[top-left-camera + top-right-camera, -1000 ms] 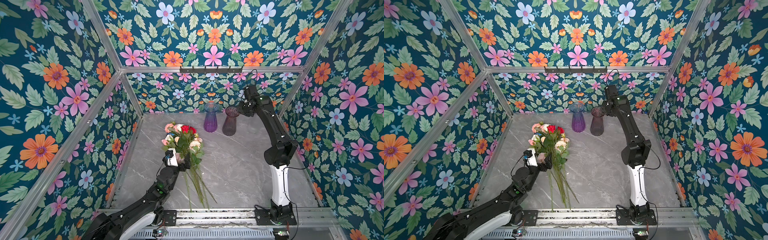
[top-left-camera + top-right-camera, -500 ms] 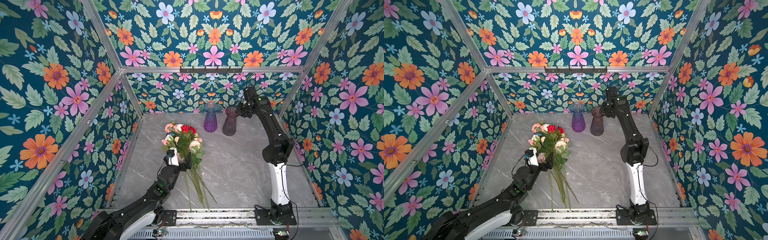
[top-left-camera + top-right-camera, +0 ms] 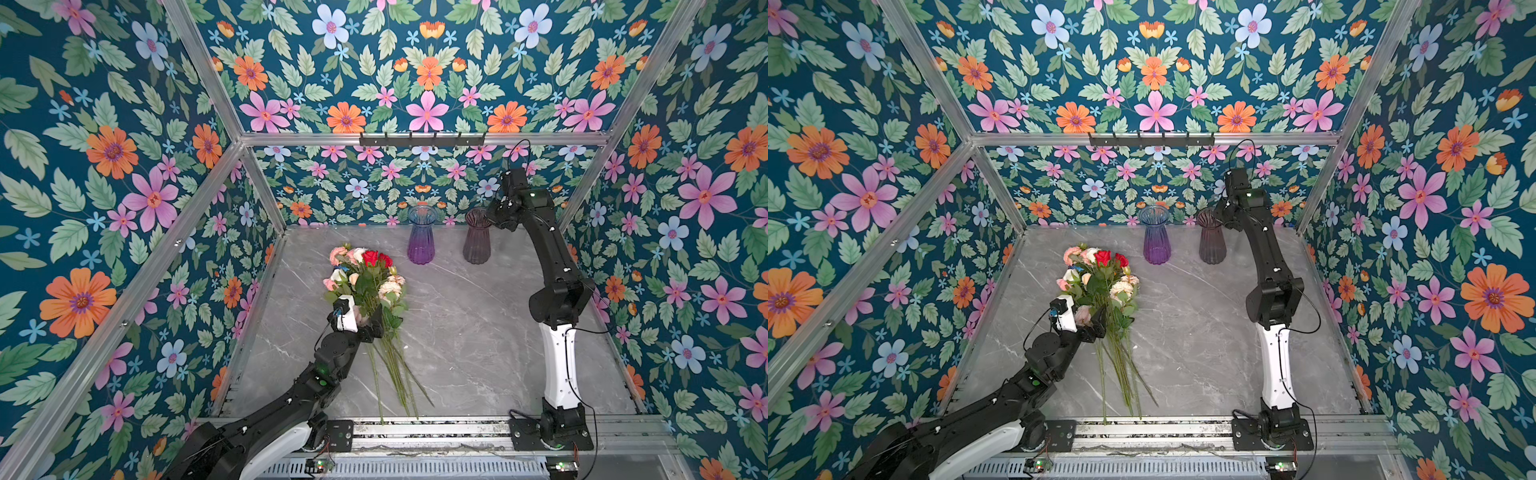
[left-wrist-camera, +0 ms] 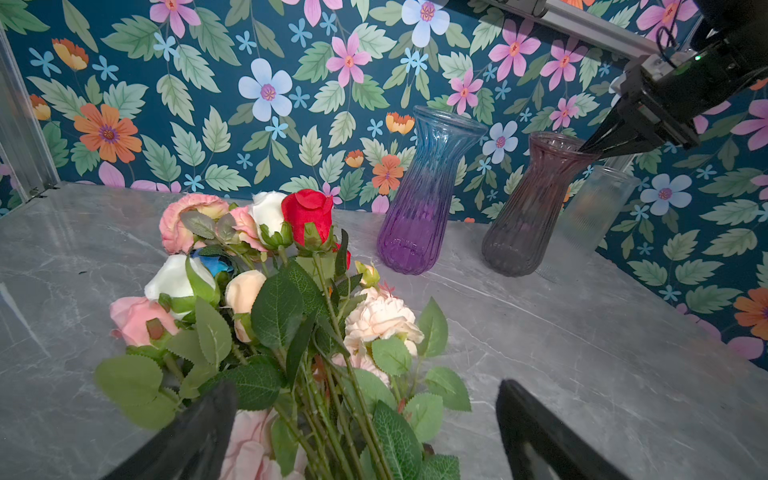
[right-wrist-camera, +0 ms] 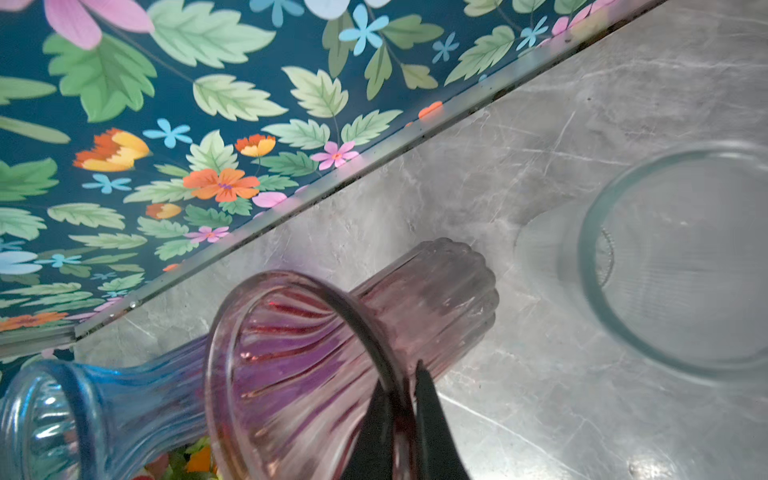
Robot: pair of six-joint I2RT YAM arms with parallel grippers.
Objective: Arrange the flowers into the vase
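left jaws sit wide apart straddling the flowers point(image 3: 368, 282), heads pointing toward the back, where the right jaws pinch the smoky vase point(image 3: 477, 243) by its rim

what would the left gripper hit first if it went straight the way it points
The flowers: the open left gripper straddles their stems, so leaves and heads likely come first.

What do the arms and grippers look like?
Left arm and right arm: black links, one white link near the base, green light, thin black cables. Left gripper has a white wrist block with a blue connector; both it and the right gripper have black fingers.
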